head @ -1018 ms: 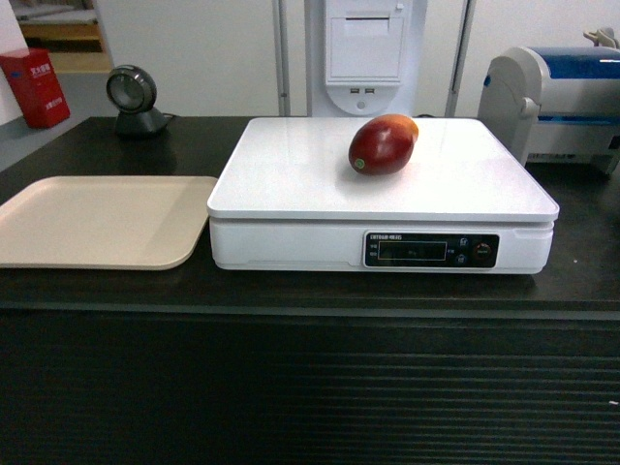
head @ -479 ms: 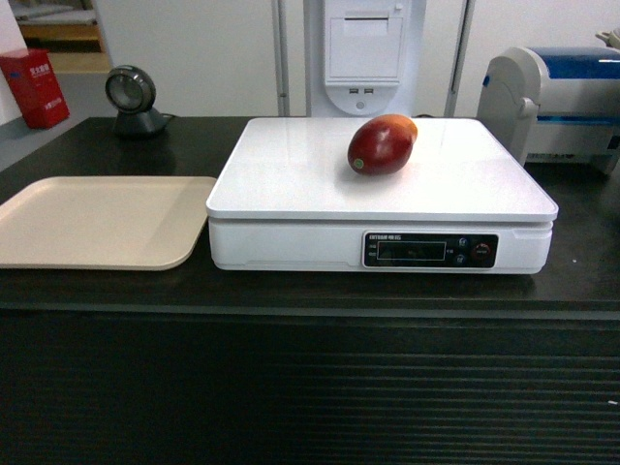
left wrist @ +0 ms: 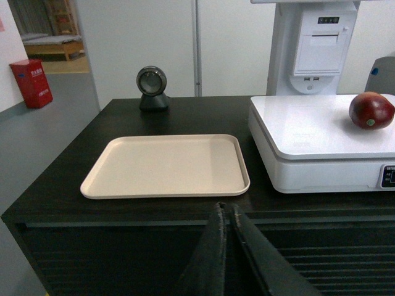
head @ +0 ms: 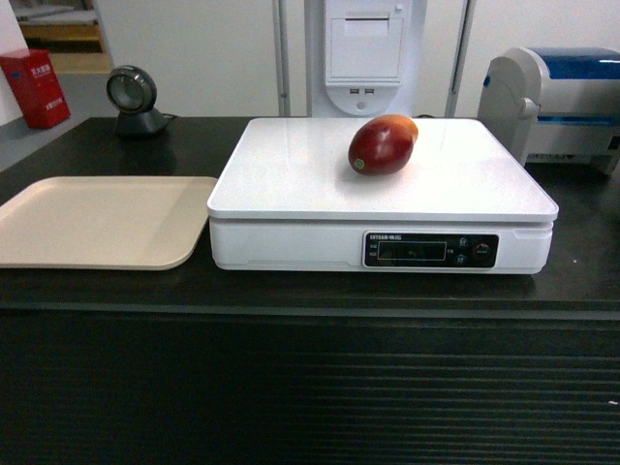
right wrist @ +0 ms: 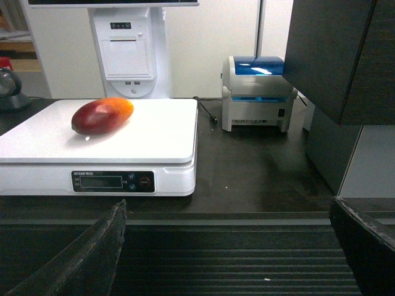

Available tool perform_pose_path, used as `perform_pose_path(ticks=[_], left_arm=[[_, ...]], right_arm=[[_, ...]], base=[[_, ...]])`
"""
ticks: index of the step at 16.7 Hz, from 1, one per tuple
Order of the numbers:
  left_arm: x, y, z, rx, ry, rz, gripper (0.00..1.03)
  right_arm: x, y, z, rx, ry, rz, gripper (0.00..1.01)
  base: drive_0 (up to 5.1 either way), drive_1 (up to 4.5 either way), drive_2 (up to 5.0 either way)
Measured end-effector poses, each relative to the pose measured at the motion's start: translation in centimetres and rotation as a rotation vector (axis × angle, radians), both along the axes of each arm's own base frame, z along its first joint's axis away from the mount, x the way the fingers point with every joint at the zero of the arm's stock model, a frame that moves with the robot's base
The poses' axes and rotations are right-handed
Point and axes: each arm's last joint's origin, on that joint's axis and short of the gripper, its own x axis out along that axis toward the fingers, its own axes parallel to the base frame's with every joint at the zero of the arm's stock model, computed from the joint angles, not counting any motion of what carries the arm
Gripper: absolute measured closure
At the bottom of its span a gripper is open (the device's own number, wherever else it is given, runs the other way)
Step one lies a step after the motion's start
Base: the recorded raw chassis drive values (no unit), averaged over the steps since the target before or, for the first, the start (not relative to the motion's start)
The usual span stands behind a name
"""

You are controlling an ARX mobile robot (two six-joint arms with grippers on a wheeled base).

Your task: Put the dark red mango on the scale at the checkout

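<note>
The dark red mango (head: pixel 383 145), with a yellow-orange end, lies on its side on the white top of the scale (head: pixel 291 179), midway across and toward the back. The scale stands on the black checkout (head: pixel 310 387) counter. In the left wrist view the mango (left wrist: pixel 371 110) sits far right, and my left gripper (left wrist: pixel 225 209) is partly open and empty, low in front of the counter's ribbed face. My right gripper (right wrist: pixel 228 206) is wide open and empty, also below the counter edge, with the mango (right wrist: pixel 102 115) up to its left. Neither gripper shows in the head view.
A beige tray (head: pixel 97 221) lies left of the scale. A round scanner (head: pixel 133 97) stands at the back left, and a white-and-blue printer (head: pixel 562 102) at the back right. A white receipt unit (head: pixel 363 53) rises behind the scale. A dark cabinet (right wrist: pixel 333 55) stands to the right.
</note>
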Motion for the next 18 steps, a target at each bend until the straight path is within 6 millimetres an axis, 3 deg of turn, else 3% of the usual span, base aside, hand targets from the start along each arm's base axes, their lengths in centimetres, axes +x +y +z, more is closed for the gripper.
perform_pose_path(ticks=[8, 13, 18], left_arm=[[0.00, 0.00, 0.00, 0.000, 0.000, 0.000, 0.59], [0.00, 0.00, 0.00, 0.001, 0.000, 0.000, 0.03], [0.00, 0.00, 0.00, 0.000, 0.000, 0.000, 0.05]], right_arm=[[0.00, 0.00, 0.00, 0.000, 0.000, 0.000, 0.03], [0.00, 0.00, 0.00, 0.000, 0.000, 0.000, 0.03], [0.00, 0.00, 0.00, 0.000, 0.000, 0.000, 0.03]], base=[[0.0, 0.00, 0.0], [0.0, 0.00, 0.0], [0.0, 0.00, 0.0]])
